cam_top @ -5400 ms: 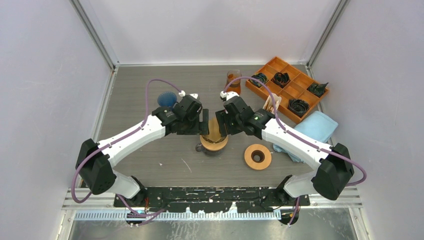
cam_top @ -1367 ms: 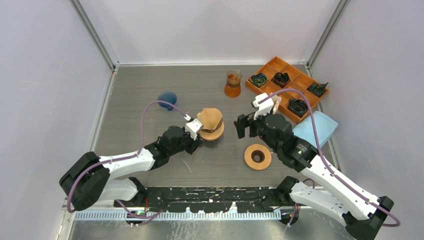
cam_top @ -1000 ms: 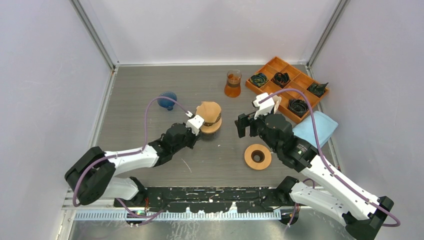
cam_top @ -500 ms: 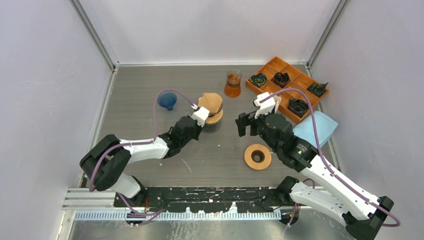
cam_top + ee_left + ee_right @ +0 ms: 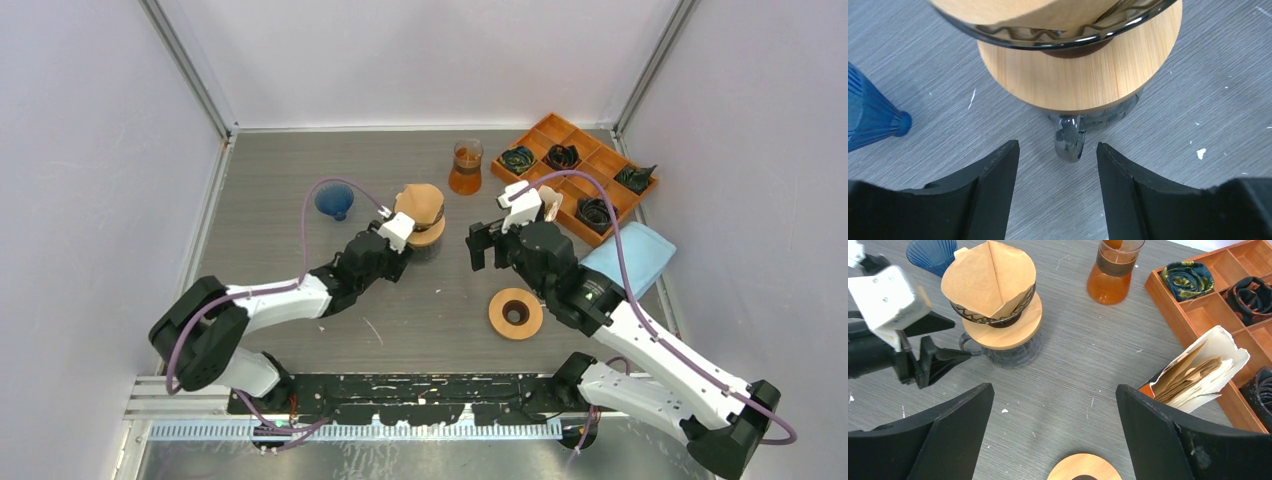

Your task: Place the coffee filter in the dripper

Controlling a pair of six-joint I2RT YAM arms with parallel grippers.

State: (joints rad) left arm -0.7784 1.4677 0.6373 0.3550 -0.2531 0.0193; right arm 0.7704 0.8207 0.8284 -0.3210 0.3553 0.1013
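Observation:
The brown paper coffee filter sits opened inside the glass dripper, which has a round wooden collar. The filter stands above the rim. My left gripper is open low over the table. The dripper's glass handle lies just beyond its fingertips, with a gap on each side. In the top view the left gripper is at the dripper's near-left side. My right gripper is wide open and empty, raised over the table to the right of the dripper.
A blue ribbed cone stands left of the dripper. A wooden ring lies near the right arm. At the back stand a beaker of amber liquid, an orange compartment tray and a stack of spare filters. A blue cloth lies at right.
My left gripper pushed the dripper a little farther back, then opened and let go of its handle. The right gripper has risen, shifted slightly right and opened wider.

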